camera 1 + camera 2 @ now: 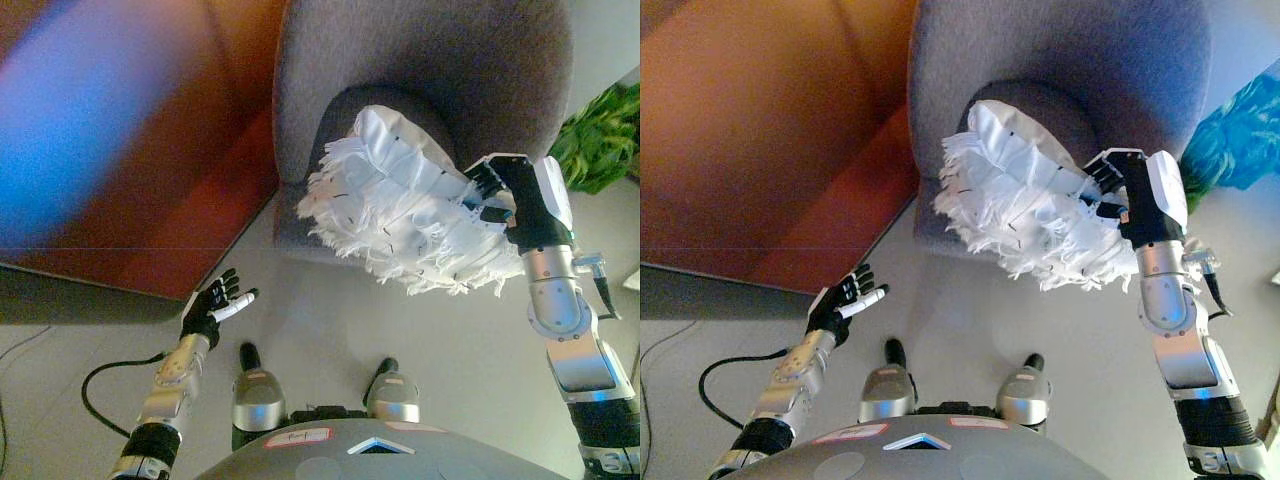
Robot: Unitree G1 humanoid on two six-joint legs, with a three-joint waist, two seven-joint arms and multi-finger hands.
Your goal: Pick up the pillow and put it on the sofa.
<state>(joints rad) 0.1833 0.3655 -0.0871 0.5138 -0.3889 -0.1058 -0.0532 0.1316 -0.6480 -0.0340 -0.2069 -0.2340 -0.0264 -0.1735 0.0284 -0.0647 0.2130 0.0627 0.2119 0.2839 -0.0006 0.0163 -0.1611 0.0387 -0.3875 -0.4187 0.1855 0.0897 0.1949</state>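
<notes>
Now, pillow (400, 215): white, shaggy fringe, hanging above the front edge of the grey sofa (440, 70) seat, held up by my right hand.
Right hand (497, 190): my fingers pinch the pillow's right edge.
Left hand (212, 308): spread, idle, low over the floor (330, 330).
Handling: looks light, soft, floppy; fringe may slip.
Hold: grip the body's edge, not the tassels.

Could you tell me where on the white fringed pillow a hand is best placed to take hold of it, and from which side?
Probably the right-hand edge of the pillow, approached from the right, where the right hand already meets it. The pillow is held up partly over the grey sofa's seat, overhanging the front, so that edge is exposed; the fringe gives soft material to pinch.
</notes>
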